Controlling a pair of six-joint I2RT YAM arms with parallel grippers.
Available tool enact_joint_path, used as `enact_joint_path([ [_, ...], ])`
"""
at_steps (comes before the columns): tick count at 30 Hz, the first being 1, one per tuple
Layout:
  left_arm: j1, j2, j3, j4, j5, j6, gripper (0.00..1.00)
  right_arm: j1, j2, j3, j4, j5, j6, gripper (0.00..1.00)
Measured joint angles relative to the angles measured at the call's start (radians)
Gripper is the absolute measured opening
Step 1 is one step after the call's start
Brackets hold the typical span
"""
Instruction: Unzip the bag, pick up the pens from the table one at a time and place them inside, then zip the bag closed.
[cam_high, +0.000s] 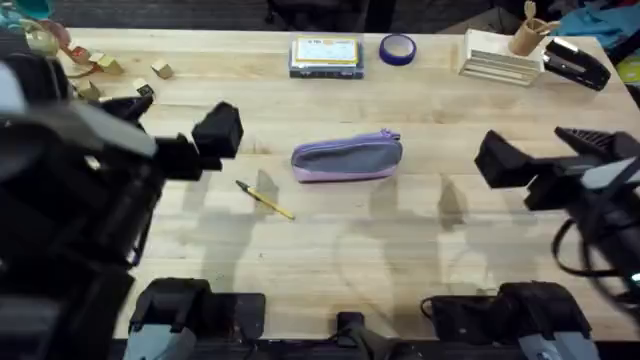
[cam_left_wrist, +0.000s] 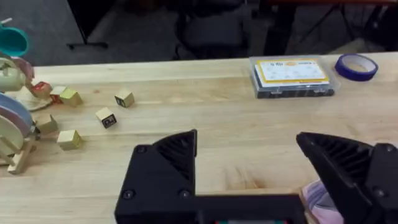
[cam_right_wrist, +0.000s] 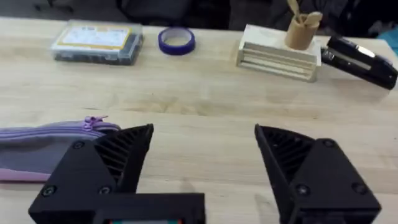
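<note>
Overhead: one bag (cam_high: 347, 157), one pen (cam_high: 264, 200).

From my seat, the bench (cam_high: 330, 250) is pale joined planks, evenly lit, with soft shadows. Along its far edge I see a clear box (cam_high: 326, 55), a blue tape roll (cam_high: 397, 48), a white rack (cam_high: 497, 58) with a wooden cup (cam_high: 524, 36), and a black stapler (cam_high: 575, 62). Wooden blocks (cam_left_wrist: 115, 107) lie scattered far left. Behind, dark floor and chair legs (cam_left_wrist: 208, 31).
</note>
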Motion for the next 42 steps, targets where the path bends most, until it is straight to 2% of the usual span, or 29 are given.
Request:
enact_joint_path([
  [10, 0.000, 0.328, 0.302, -0.171, 0.041, 0.003, 0.993, 0.000, 0.295, 0.378, -0.272, 0.000, 0.000, 0.998],
  [19, 0.000, 0.562, 0.555, -0.345, 0.079, 0.003, 0.993, 0.000, 0.461, 0.603, -0.490, 0.000, 0.000, 0.998],
  [20, 0.000, 0.636, 0.615, -0.382, 0.108, 0.028, 0.993, 0.000, 0.493, 0.624, -0.510, 0.000, 0.000, 0.998],
  [21, 0.000, 0.670, 0.619, -0.406, 0.152, 0.098, 0.993, 0.000, 0.497, 0.624, -0.516, 0.000, 0.000, 0.998],
  [23, 0.000, 0.687, 0.619, -0.423, 0.192, 0.167, 0.993, 0.000, 0.496, 0.624, -0.519, 0.000, 0.000, 0.998],
  [30, 0.000, 0.713, 0.619, -0.479, 0.336, 0.499, 0.993, 0.000, 0.496, 0.625, -0.519, 0.000, 0.000, 0.998],
  [34, 0.000, 0.717, 0.619, -0.495, 0.386, 0.645, 0.993, 0.000, 0.497, 0.625, -0.519, 0.000, 0.000, 0.998],
  [38, 0.000, 0.747, 0.619, -0.539, 0.474, 0.791, 0.993, 0.000, 0.497, 0.625, -0.519, 0.000, 0.000, 0.998],
  [42, 0.000, 0.799, 0.619, -0.609, 0.565, 0.908, 0.993, 0.000, 0.497, 0.625, -0.519, 0.000, 0.000, 0.998],
])
